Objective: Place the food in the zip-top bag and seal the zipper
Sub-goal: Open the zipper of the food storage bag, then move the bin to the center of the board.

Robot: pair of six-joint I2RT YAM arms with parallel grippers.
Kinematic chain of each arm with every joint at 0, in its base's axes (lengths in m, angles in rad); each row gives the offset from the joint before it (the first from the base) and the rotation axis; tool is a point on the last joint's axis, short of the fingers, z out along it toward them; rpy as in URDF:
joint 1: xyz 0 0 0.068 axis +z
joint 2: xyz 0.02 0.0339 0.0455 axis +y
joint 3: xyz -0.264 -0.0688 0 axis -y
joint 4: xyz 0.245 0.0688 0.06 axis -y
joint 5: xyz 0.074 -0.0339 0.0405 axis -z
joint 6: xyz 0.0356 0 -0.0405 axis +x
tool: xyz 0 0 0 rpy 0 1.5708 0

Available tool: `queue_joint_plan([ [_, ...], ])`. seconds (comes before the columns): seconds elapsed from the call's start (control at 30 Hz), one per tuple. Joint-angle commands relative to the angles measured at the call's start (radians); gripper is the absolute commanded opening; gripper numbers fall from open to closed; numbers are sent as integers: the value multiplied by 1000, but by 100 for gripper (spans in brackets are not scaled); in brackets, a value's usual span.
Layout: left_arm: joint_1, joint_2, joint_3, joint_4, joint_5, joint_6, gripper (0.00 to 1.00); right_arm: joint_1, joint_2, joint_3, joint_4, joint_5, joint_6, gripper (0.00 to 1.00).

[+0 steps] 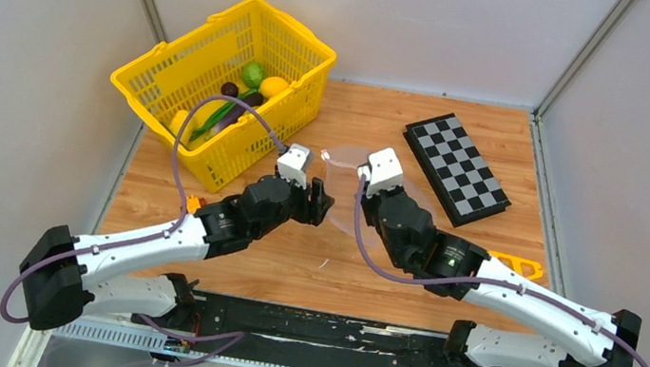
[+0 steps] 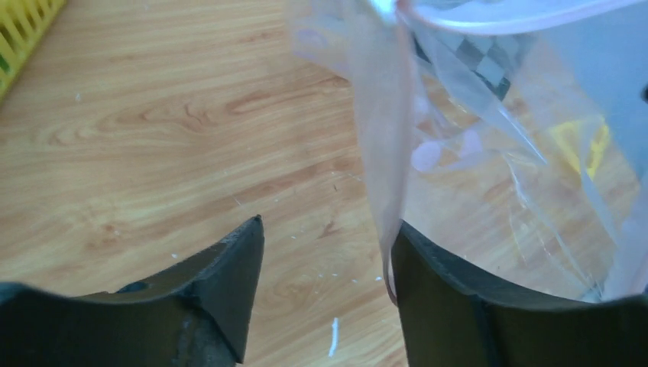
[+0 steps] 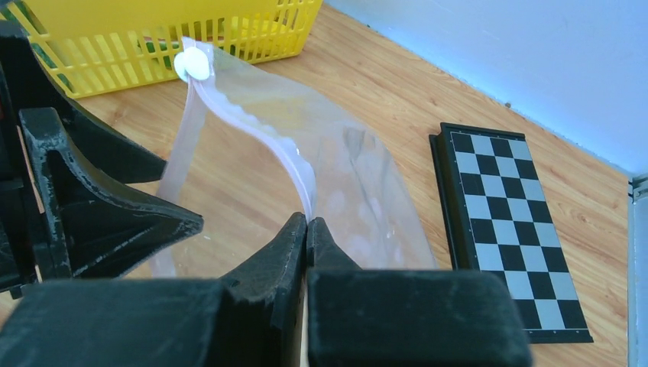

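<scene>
The clear zip-top bag (image 1: 347, 164) hangs upright above the table between my two grippers. My right gripper (image 3: 307, 222) is shut on its pale pink zipper (image 3: 252, 125); a white slider (image 3: 191, 65) sits at the strip's far end. My left gripper (image 2: 328, 223) is open, with the bag's edge (image 2: 382, 153) lying against the inner face of its right finger (image 2: 458, 306). In the top view the left gripper (image 1: 318, 204) is just left of the bag and the right gripper (image 1: 362, 183) just right of it. The food (image 1: 253, 87) lies in the yellow basket. The bag looks empty.
The yellow lattice basket (image 1: 162, 89) stands at the back left, near the bag. A folded chequerboard (image 1: 456, 166) lies at the right. Orange toy parts show by the left arm (image 1: 193, 204) and the right arm (image 1: 521, 266). Grey walls enclose the table.
</scene>
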Motion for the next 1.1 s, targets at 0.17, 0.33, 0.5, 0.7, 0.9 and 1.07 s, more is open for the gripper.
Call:
queue_joint_plan([
  [0.17,-3,-64,185,-210,-39,119,93,-9,81,28,118,48,7,0],
  [0.33,-1,-172,213,-292,-67,193,100,-18,101,15,137,26,34,0],
  [0.5,13,-206,310,-402,-217,291,100,-29,91,10,133,-26,57,0],
  [0.7,239,-151,453,-469,-135,360,100,-30,50,-12,148,-68,80,0],
  [0.9,499,15,519,-436,101,397,100,-30,26,-22,134,-91,89,0],
  [1.07,602,174,544,-394,288,405,100,-30,22,-17,95,-102,92,0],
])
